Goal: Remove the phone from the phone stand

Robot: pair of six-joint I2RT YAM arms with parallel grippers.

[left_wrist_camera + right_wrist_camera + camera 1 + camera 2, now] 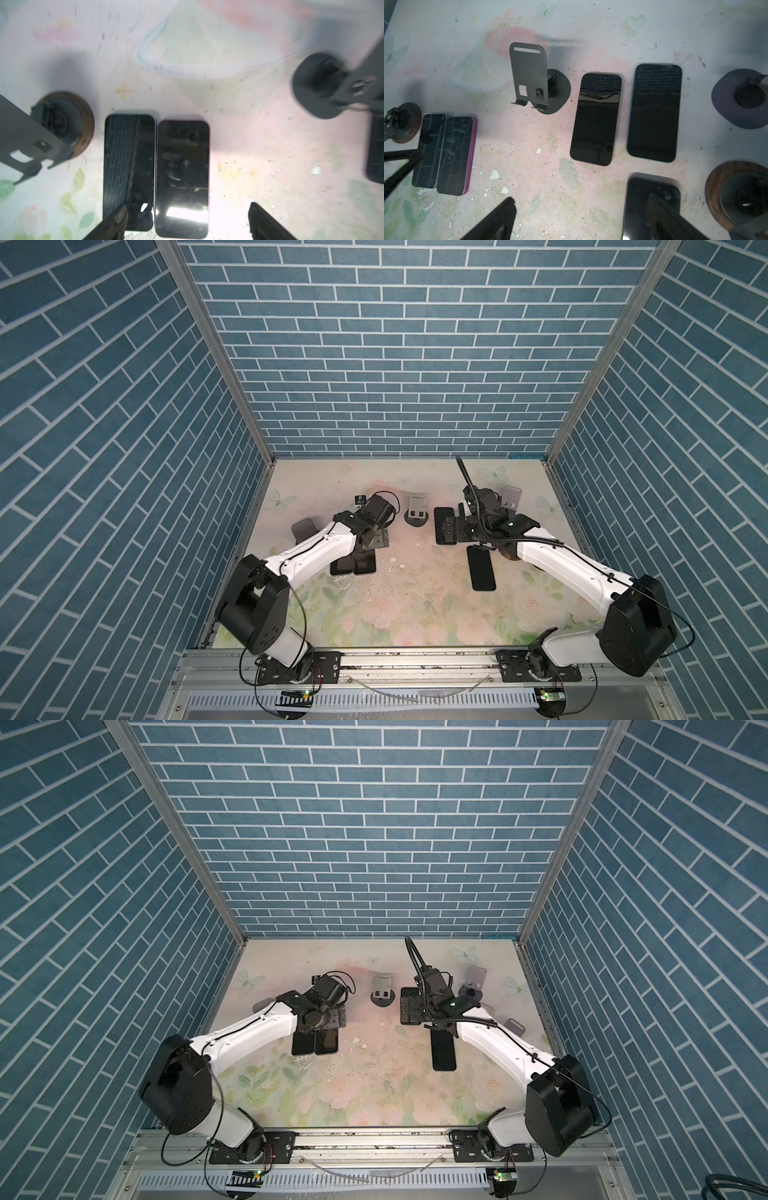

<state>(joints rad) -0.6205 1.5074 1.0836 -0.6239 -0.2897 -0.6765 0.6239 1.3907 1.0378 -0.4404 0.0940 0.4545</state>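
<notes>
**Phones flat on the desk, both claws spread wide**

The left claw (188, 206) hangs over two phones that lie flat on the desk (415, 614), side by side and touching. Its two fingers are spread wide and grip nothing. One finger (116, 220) covers a corner of the pale-edged phone (128, 162), and I cannot tell if it touches the glass. The purple-edged phone (182, 166) lies under the gap between the fingers.

Just beside the pale-edged phone is a wood-base stand (83, 128). Its grey plate runs off the edge of the picture. This wrist view is blurry, and a dark stand (315, 89) on the other side of the phones is only a smear.

In both top views the left arm hides its claw and most of the two phones. Only the phones' near ends peek out.

The right claw (581, 198) is spread wide too and holds nothing. One finger (662, 212) lies across a dark phone (652, 185) that is flat on the desk. I cannot tell if they touch.

Past it lie a shorter phone (596, 118) and a longer phone (654, 112), flat, near each other but apart. A grey stand (529, 76) is upright between the two groups of phones and shows whole.

A dark blue base (737, 116) and a wooden base (714, 193) are cut off and blurred at the edge of the right wrist view
</notes>
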